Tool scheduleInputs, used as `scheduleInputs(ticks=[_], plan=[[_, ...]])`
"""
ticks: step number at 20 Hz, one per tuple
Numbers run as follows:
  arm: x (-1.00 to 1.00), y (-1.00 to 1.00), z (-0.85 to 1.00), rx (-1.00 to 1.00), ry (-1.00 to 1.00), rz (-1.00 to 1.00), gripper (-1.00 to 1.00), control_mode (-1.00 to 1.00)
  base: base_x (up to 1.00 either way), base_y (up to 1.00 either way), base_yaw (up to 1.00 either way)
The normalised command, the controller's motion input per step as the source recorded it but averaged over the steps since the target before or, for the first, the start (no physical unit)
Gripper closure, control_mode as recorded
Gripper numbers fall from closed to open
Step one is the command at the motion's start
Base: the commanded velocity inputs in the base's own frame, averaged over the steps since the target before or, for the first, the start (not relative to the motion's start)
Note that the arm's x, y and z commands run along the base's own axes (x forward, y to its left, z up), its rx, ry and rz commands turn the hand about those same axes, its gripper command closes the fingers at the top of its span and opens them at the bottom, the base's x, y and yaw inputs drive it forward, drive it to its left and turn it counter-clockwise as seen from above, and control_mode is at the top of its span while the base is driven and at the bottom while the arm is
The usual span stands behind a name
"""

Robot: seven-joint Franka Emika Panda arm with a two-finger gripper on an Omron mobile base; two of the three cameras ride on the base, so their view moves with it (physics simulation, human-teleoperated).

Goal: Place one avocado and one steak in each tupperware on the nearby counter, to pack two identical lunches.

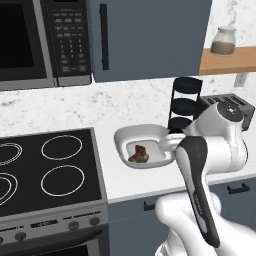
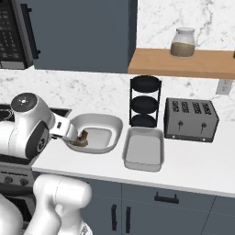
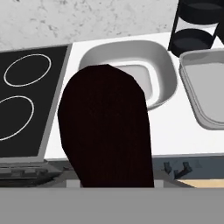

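Large dark oblong thing point(image 3: 107, 131), perhaps an avocado, close before a white rounded tupperware point(image 3: 164, 72) on the counter point(image 3: 179, 129).

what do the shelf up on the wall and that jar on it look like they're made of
Shelf: seemingly wood, matte, going by its even warm tan colour; no grain is visible. Jar: probably clear glass, glossy, since its brown contents show through the wall.

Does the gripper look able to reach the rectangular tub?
Probably yes: the gripper, holding a dark item over the round tub, is next to the rectangular tub, whose top is open.
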Motion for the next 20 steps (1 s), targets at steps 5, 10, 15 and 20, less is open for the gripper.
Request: scheduleInputs(ticks=[5,10,15,20], plan=[[0.69,0.01,-0.32,0.03,0.03,0.00,1.00,-1.00,0.00,0.00,0.00],[0.59,0.00,-0.36,0.08,0.02,0.00,1.00,-1.00,0.00,0.00,0.00],[0.56,0.00,-0.32,0.05,0.02,0.00,1.00,-1.00,0.00,0.00,0.00],[0.61,-0.05,-0.42,0.00,0.01,0.00,1.00,-1.00,0.00,0.00,0.00]])
